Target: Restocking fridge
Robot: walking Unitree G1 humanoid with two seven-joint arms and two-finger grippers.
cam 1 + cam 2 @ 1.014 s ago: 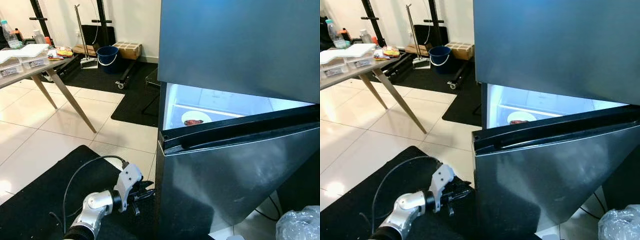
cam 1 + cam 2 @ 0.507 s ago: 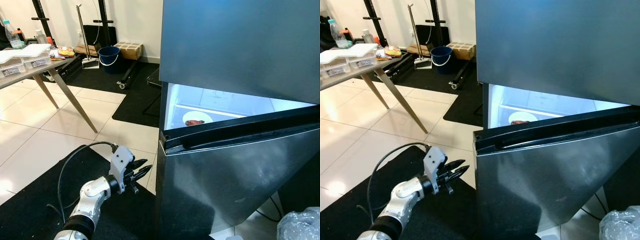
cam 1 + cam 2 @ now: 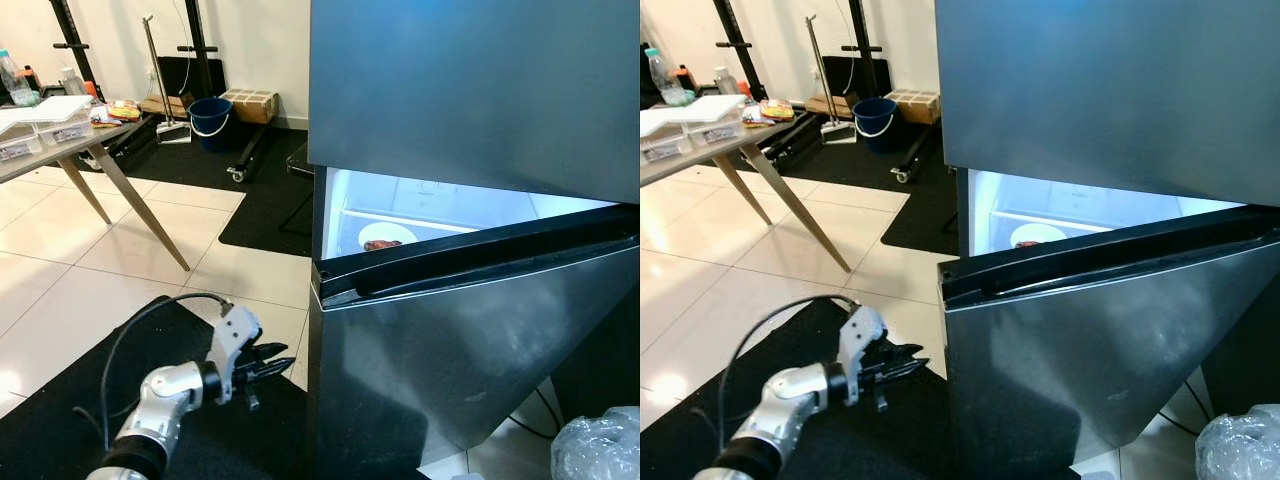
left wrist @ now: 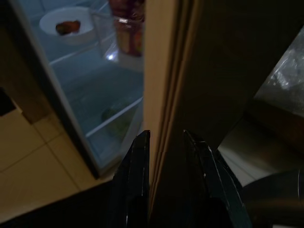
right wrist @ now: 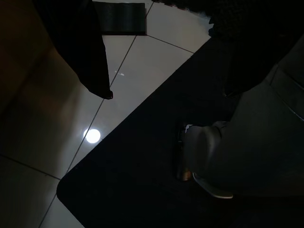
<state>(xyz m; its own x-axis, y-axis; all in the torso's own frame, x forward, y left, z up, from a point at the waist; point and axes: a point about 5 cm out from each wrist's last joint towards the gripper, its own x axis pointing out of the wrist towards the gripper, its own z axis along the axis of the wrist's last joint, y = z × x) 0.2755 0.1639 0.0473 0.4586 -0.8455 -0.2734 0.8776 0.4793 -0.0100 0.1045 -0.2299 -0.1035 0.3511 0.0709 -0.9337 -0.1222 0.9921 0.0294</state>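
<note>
Left pincer point(image 3: 283, 362) parted beside the ajar fridge door point(image 3: 470, 340).

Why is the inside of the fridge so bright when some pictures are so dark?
In the eye views, a light inside the fridge glows blue-white on the white plate. The left wrist view is dim beside the door edge, the lit shelves brighter. The right wrist view is mostly shadow, with one small glare spot on the tile.

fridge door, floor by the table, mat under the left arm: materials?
Fridge door: looks like dark brushed metal; soft streaky reflections. Floor: glossy light ceramic tile, by the grout lines and glare. Mat: matte black, probably rubber or foam; no shine.
</note>
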